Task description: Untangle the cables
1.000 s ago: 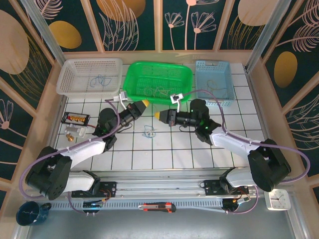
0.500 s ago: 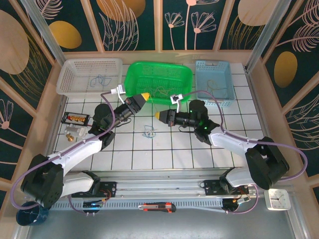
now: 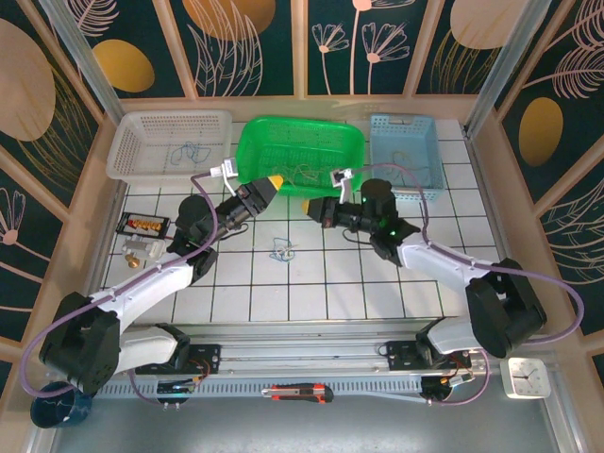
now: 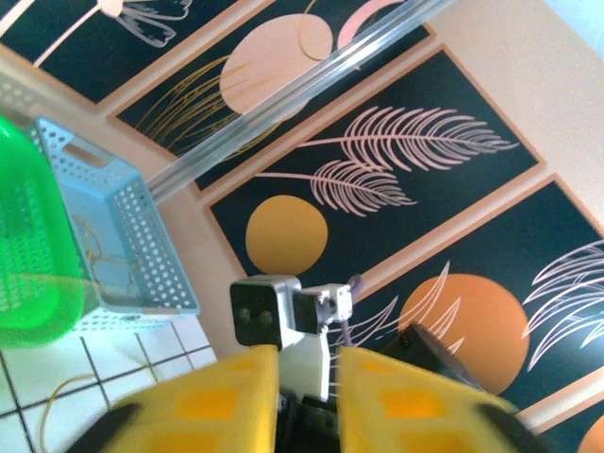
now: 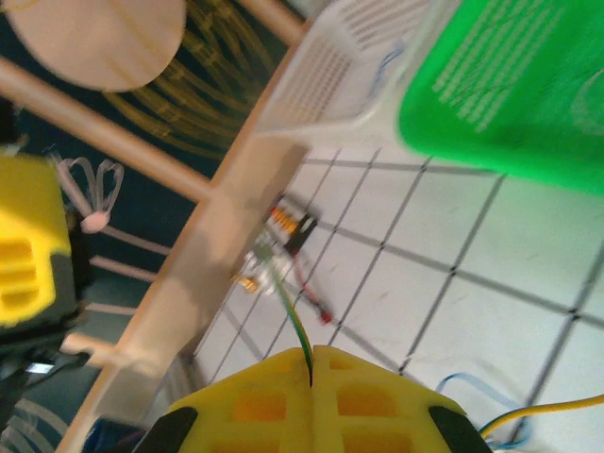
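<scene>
A small tangle of blue cables point(image 3: 280, 249) lies on the white tiles between the two arms. My right gripper point(image 3: 309, 205) hangs above and right of it, shut on a thin yellow-green cable point(image 5: 294, 326) that pokes out between its closed jaws point(image 5: 311, 357). More of that yellow cable point(image 5: 543, 409) and a blue loop point(image 5: 461, 381) trail below. My left gripper point(image 3: 272, 181) hovers at the green basket's point(image 3: 250, 142) front edge. Its yellow fingers point(image 4: 212, 401) stand apart with nothing between them.
Loose cables lie in the white basket point(image 3: 132, 142), the green basket and the blue basket point(image 3: 377, 142). A black connector box point(image 3: 142, 225) and a red-tipped lead point(image 5: 326, 316) sit at the left. A utility knife point(image 3: 297, 392) lies on the front rail.
My left gripper rose toward the green basket, then opened. My right gripper, still shut, moved back and slightly to the right.
</scene>
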